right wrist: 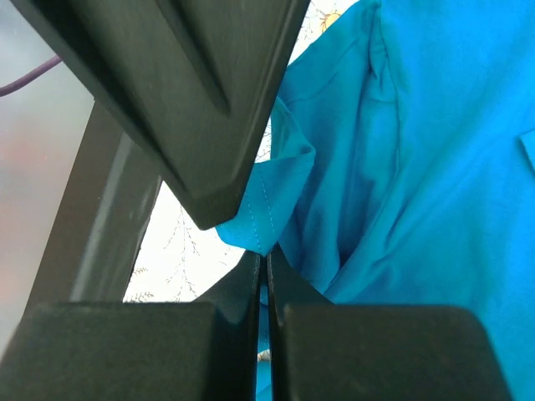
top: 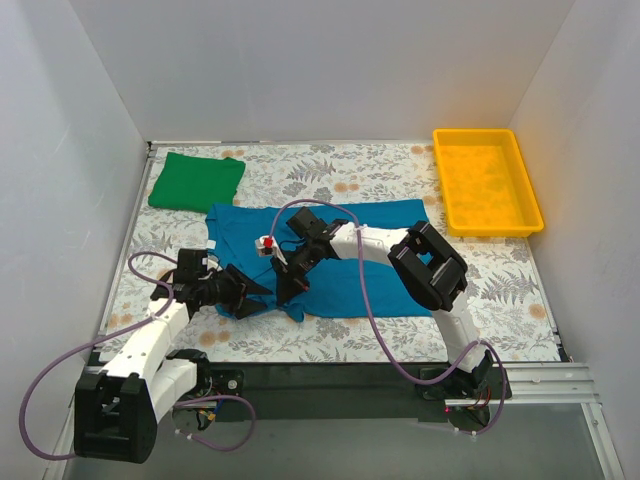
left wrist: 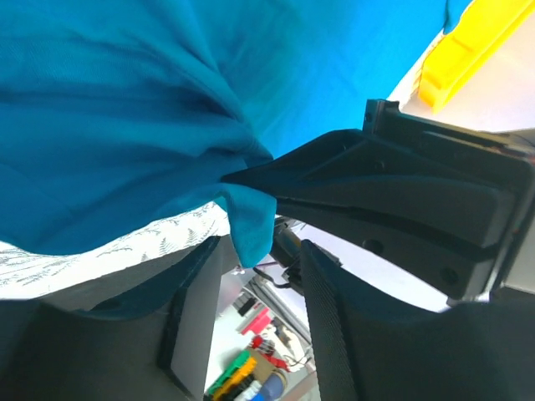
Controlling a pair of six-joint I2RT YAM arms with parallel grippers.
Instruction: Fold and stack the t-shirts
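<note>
The teal-blue t-shirt point(top: 350, 260) lies spread flat in the middle of the table. The bright green t-shirt point(top: 196, 180) lies folded at the back left. My right gripper point(top: 285, 292) is at the teal shirt's near left corner and is shut on its hem point(right wrist: 266, 225), lifting a small peak of cloth. My left gripper point(top: 258, 290) is right beside it, open, with the teal corner point(left wrist: 251, 230) hanging at its fingertips point(left wrist: 201, 292). In the left wrist view the right gripper's fingers point(left wrist: 393, 200) pinch that corner. The left gripper's finger point(right wrist: 192, 100) fills the top of the right wrist view.
A yellow plastic tray point(top: 440, 180) stands at the back right and also shows in the left wrist view point(left wrist: 460, 58). A leaf-patterned cloth point(top: 380, 335) covers the table. White walls close in the left, back and right sides. Purple cables trail from both arms.
</note>
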